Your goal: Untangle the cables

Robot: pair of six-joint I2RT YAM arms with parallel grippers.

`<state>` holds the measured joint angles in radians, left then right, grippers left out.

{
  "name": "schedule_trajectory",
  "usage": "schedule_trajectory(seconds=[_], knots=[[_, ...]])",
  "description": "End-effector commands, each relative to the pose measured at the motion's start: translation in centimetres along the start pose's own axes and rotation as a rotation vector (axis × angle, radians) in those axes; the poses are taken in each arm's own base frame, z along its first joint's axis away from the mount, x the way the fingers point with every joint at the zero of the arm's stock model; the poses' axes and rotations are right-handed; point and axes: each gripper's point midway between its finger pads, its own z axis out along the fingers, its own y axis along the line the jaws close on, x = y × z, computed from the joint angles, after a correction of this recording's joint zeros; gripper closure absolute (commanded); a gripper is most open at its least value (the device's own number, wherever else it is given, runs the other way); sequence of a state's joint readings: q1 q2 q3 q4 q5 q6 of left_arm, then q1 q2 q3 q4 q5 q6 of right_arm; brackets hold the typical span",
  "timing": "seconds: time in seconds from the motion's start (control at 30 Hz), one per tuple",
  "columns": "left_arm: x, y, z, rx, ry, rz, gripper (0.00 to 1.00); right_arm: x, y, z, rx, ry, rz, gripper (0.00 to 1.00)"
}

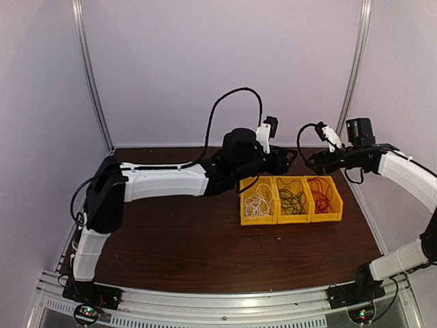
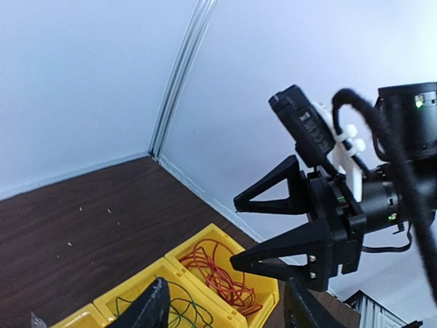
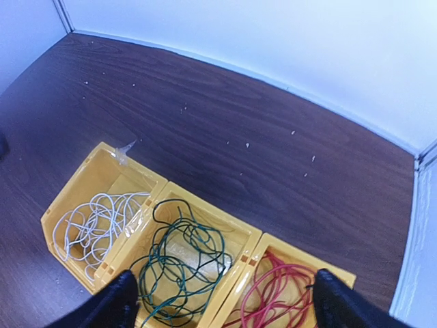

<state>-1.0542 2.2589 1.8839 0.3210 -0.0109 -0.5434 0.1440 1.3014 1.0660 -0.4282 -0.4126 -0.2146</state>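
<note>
From my console I see the left arm [image 1: 164, 181] and right arm [image 1: 408, 174] with white shells between black joints, a thick black cable [image 1: 235, 92] looping off the left, a white clip [image 2: 348, 143] beside the right's black camera [image 2: 304, 126], and a right end effector [image 2: 234, 232] with black triangular-framed fingers [image 2: 287, 253].

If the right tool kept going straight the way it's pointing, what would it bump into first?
Probably the tabletop behind the yellow bins. In the right wrist view it lies straight ahead of the right tool, beyond its open jaws, with nothing nearer in sight. Depth is hard to judge, though.
</note>
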Motion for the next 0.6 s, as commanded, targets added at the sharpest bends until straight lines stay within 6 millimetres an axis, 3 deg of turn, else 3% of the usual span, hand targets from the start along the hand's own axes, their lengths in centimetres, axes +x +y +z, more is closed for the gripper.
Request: schedule_trajectory(seconds=[0.0, 0.07, 0.1, 0.13, 0.23, 0.37, 0.47, 0.57], knots=[[-6.2, -0.5, -3.6, -0.03, -0.067, 0.134, 0.37, -5.4, -1.6, -3.5, 0.112, -0.191, -0.011, 0.01], [-7.0, 1.6, -5.4, -0.131, -0.024, 0.173, 0.27, -6.8, -2.6, -4.6, 0.18, -0.242, 0.001, 0.0], [-7.3, 2.9, -6.5, -0.196, -0.001, 0.2, 0.1, -7.4, -3.3, -5.3, 0.222, -0.269, 0.016, 0.0], [-7.4, 4.2, -7.7, -0.261, 0.029, 0.228, 0.03, -8.0, -3.9, -5.8, 0.259, -0.294, 0.031, 0.0], [-6.8, 9.3, -11.9, -0.471, 0.135, 0.287, 0.03, -9.1, -5.2, -7.4, 0.348, -0.357, 0.068, 0.0], [-6.0, 14.7, -18.3, -0.611, 0.223, 0.275, 0.02, -10.1, -5.6, -8.8, 0.384, -0.39, 0.079, 0.0], [-7.7, 16.9, -22.8, -0.674, 0.202, 0.276, 0.02, -10.4, -5.4, -9.5, 0.382, -0.406, 0.068, 0.0], [-8.8, 18.1, -25.8, -0.721, 0.171, 0.283, 0.02, -10.2, -5.0, -9.1, 0.357, -0.403, 0.065, 0.0]])
